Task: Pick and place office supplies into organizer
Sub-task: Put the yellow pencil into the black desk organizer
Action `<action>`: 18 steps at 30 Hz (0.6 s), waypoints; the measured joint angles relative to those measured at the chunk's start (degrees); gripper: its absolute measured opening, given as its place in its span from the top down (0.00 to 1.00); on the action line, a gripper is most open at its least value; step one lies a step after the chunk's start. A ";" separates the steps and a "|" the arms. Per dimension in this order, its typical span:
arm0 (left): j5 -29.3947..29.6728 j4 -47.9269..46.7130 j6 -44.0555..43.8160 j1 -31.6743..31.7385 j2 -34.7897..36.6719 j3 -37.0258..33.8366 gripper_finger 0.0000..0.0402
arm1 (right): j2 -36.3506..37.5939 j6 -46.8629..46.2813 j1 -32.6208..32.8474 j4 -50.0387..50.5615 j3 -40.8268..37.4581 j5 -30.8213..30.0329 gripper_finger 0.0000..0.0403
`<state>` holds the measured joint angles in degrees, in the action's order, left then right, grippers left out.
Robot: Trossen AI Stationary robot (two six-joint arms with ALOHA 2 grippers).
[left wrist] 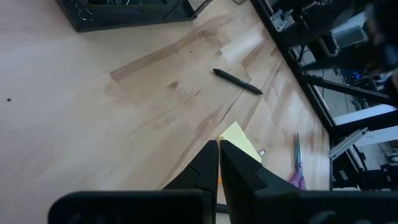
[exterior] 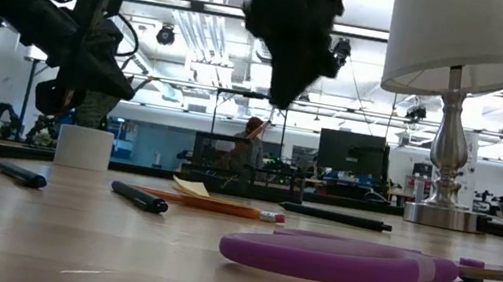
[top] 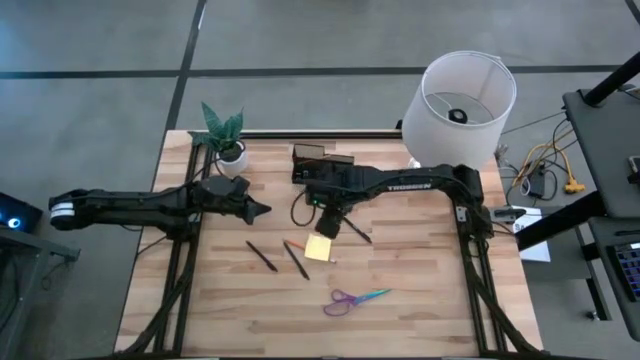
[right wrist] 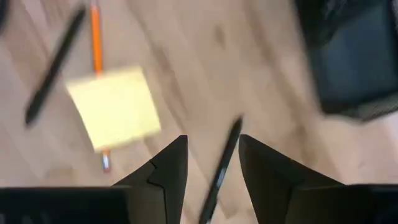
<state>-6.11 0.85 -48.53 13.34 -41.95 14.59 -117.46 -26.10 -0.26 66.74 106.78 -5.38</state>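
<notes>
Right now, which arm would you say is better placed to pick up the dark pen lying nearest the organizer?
The right. Its gripper hangs open right over that dark pen, a finger on each side, with the organizer close behind. The left gripper is shut and sits farther off, toward the table's left side.

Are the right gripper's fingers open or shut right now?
Open: right gripper fingers stand apart, straddling a thin dark pen on the table.

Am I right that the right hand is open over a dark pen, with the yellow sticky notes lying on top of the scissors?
Not quite. The right hand is open over a dark pen, but the yellow sticky notes lie on the orange pencil, not the scissors. The high view shows the scissors lying apart, nearer the table's front edge.
</notes>
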 joint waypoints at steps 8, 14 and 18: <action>-3.19 0.06 0.41 0.04 -0.15 0.00 1.00 | -0.03 -0.29 4.02 -0.19 -7.98 7.38 0.66; -9.47 0.69 15.21 -2.37 -2.50 0.07 1.00 | -0.03 -4.37 7.50 -2.33 -11.15 7.36 0.66; -10.15 1.13 14.61 -3.34 -6.56 0.17 1.00 | -0.03 -9.10 9.87 -3.45 -11.42 7.36 0.66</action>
<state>-16.26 1.97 -33.92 10.00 -48.51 14.76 -117.49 -35.20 9.61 63.29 95.35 1.98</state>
